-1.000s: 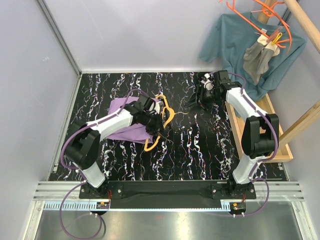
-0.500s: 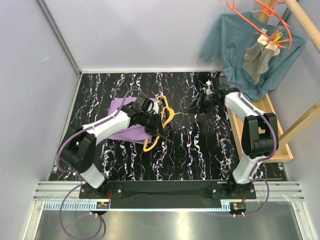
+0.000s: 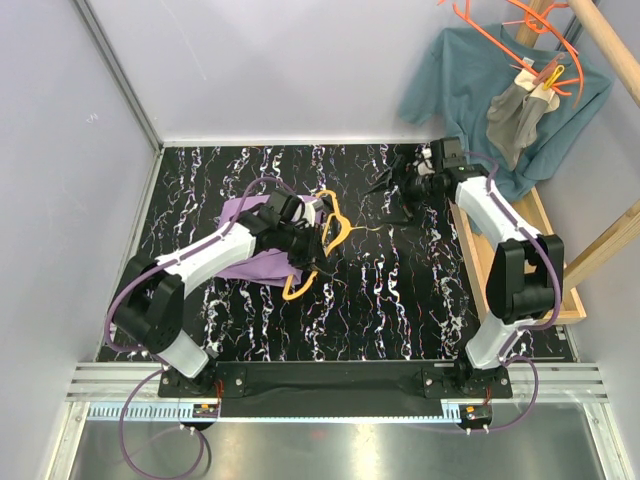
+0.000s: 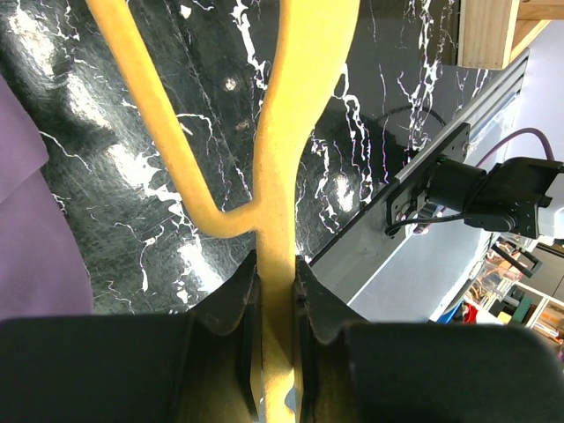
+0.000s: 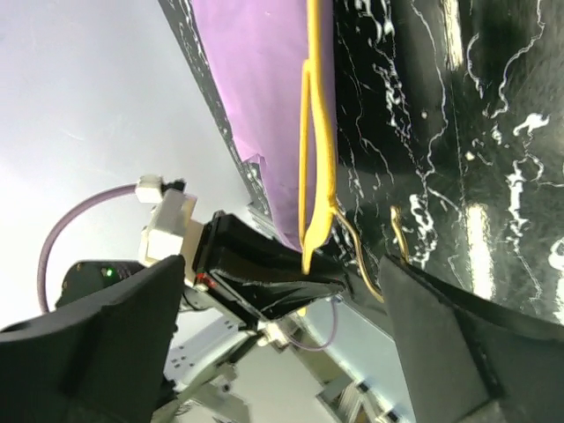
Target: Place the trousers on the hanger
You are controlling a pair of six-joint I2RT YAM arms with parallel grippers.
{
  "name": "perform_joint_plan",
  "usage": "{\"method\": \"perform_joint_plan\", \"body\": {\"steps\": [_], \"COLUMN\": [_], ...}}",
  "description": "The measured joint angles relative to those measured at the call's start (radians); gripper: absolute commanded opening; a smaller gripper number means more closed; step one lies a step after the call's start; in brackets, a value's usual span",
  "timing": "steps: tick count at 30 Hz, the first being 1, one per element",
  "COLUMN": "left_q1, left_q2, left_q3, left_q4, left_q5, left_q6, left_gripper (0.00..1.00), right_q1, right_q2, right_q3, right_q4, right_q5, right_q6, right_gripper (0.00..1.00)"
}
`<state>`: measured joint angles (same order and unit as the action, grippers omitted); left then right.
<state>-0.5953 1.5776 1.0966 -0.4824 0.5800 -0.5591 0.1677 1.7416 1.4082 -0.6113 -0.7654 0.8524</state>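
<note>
The yellow hanger (image 3: pixel 338 228) lies across the right edge of the lilac trousers (image 3: pixel 245 258), which sit crumpled on the black marbled table. My left gripper (image 3: pixel 316 243) is shut on the hanger's near arm; in the left wrist view the yellow bar (image 4: pixel 280 132) runs straight out from between the closed jaws, with purple cloth (image 4: pixel 35 238) at the left. My right gripper (image 3: pixel 393 198) hangs open a little right of the hanger's metal hook (image 5: pixel 357 260) and holds nothing. Its view shows the hanger (image 5: pixel 317 132), the trousers (image 5: pixel 264 79) and the left gripper (image 5: pixel 264 278).
A teal shirt (image 3: pixel 465 80) and a small grey garment (image 3: pixel 515 115) hang with orange hangers (image 3: pixel 520 25) on a wooden rack (image 3: pixel 560 275) at the back right. Grey walls close the table's left and far sides.
My right gripper, closed near the hook half a second ago, has opened wide and risen a little. The left arm keeps its grip on the hanger and has shifted slightly.
</note>
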Motion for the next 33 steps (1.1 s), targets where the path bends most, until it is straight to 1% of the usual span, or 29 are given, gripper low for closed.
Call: {"method": "perform_joint_plan", "body": {"steps": [4, 10, 12, 16, 20, 23, 28, 29, 31, 32, 33], "left_q1": [0.001, 0.009, 0.014, 0.025, 0.034, 0.040, 0.056, 0.060, 0.064, 0.066, 0.068], "left_q2": [-0.012, -0.035, -0.038, -0.043, -0.047, -0.049, -0.051, -0.051, -0.051, -0.051, -0.051], "left_q3": [0.000, 0.029, 0.050, 0.105, 0.174, 0.233, 0.316, 0.329, 0.353, 0.365, 0.374], "left_q4": [-0.002, -0.027, -0.041, -0.061, -0.067, -0.060, -0.012, 0.007, 0.042, 0.062, 0.080], "left_q5": [0.000, 0.011, 0.018, 0.034, 0.060, 0.082, 0.126, 0.136, 0.156, 0.164, 0.171], "left_q6": [0.000, 0.000, 0.000, -0.014, -0.056, -0.102, -0.208, -0.235, -0.291, -0.324, -0.349], "left_gripper": [0.00, 0.00, 0.00, 0.00, 0.00, 0.00, 0.00, 0.00, 0.00, 0.00, 0.00], "right_q1": [-0.003, -0.022, -0.041, -0.082, -0.084, -0.083, -0.082, -0.083, -0.082, -0.082, -0.082], "right_q2": [-0.027, -0.087, -0.116, -0.175, -0.249, -0.288, -0.328, -0.339, -0.360, -0.370, -0.377], "right_q3": [0.111, 0.209, 0.214, 0.213, 0.213, 0.262, 0.359, 0.363, 0.358, 0.349, 0.341], "right_q4": [-0.130, -0.300, -0.320, -0.321, -0.283, -0.283, -0.236, -0.220, -0.181, -0.158, -0.140], "right_q5": [0.058, 0.153, 0.145, 0.077, 0.037, 0.030, 0.006, -0.005, -0.023, -0.031, -0.037], "right_q6": [-0.077, -0.150, -0.156, -0.152, -0.118, -0.099, -0.041, -0.025, 0.018, 0.039, 0.056], "right_gripper": [1.00, 1.00, 1.00, 1.00, 1.00, 0.99, 0.90, 0.83, 0.76, 0.70, 0.68]}}
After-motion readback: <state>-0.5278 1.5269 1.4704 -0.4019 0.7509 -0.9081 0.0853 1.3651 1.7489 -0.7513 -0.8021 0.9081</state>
